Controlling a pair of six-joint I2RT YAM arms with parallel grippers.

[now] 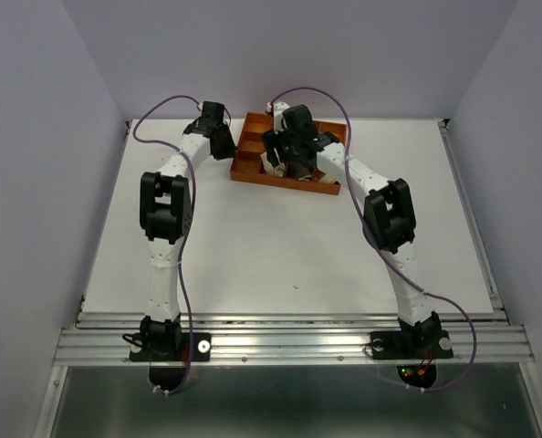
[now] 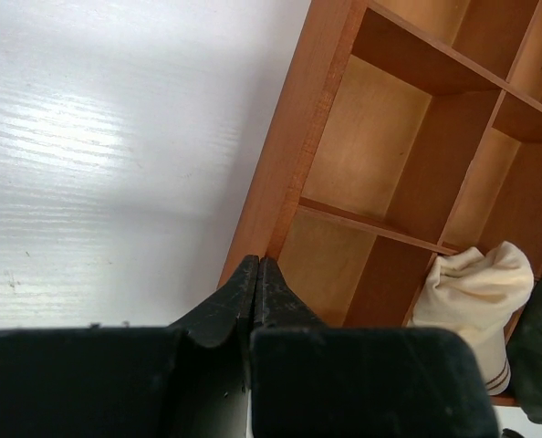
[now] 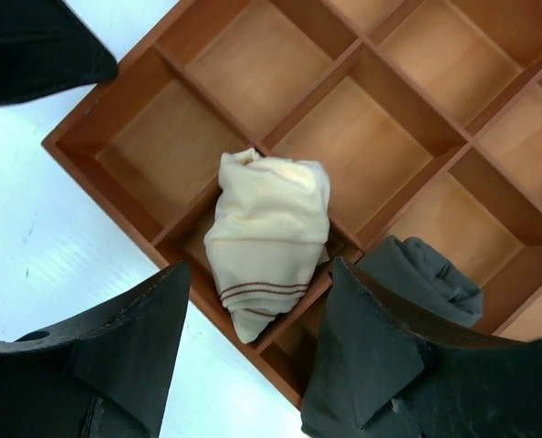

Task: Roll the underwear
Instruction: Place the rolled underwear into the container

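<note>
Right wrist: cream underwear [image 3: 269, 233] bundle in tray [image 3: 262, 55], jaws apart either side.

From above, the right arm's black two-finger gripper [image 1: 294, 157] covers the middle of the orange-brown rigid grid tray [image 1: 249, 151], so whatever fabric lies inside is hidden or too small to make out. In the right wrist view the dark grey rolled brief [image 3: 424, 274] sits partly behind that gripper's finger [image 3: 380, 365] (its lower end unseen), and the tray runs off the top and right edges. The left wrist view cuts the same grey fabric at its right edge.
</note>
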